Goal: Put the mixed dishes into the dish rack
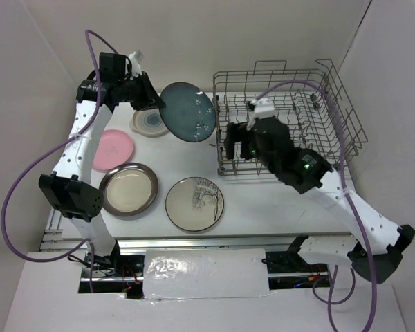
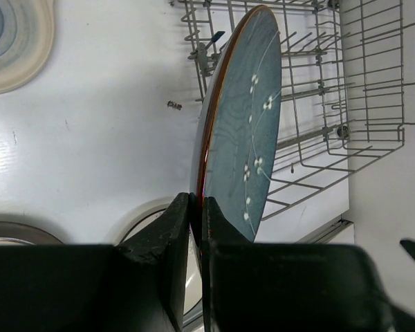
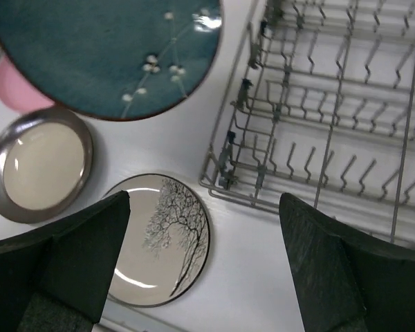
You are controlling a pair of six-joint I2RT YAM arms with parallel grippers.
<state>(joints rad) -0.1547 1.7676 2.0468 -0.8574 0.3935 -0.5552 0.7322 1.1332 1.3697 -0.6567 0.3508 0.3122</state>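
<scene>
My left gripper (image 1: 154, 104) is shut on the rim of the dark teal speckled plate (image 1: 188, 111) and holds it raised, just left of the dish rack (image 1: 339, 90). In the left wrist view the plate (image 2: 238, 131) stands edge-on between the jaws. My right gripper (image 1: 234, 146) is open and empty over the rack's near left corner. On the table lie the cream plate with blue centre (image 1: 146, 124), the pink plate (image 1: 113, 149), the brown-rimmed cream plate (image 1: 128, 189) and the grey plate with branch drawing (image 1: 194, 203).
The rack (image 3: 332, 111) is a grey wire basket with upright tines and tall sides, with no dishes in it. A small dark speck (image 2: 173, 105) lies on the white table left of the rack. White walls close in the back and sides.
</scene>
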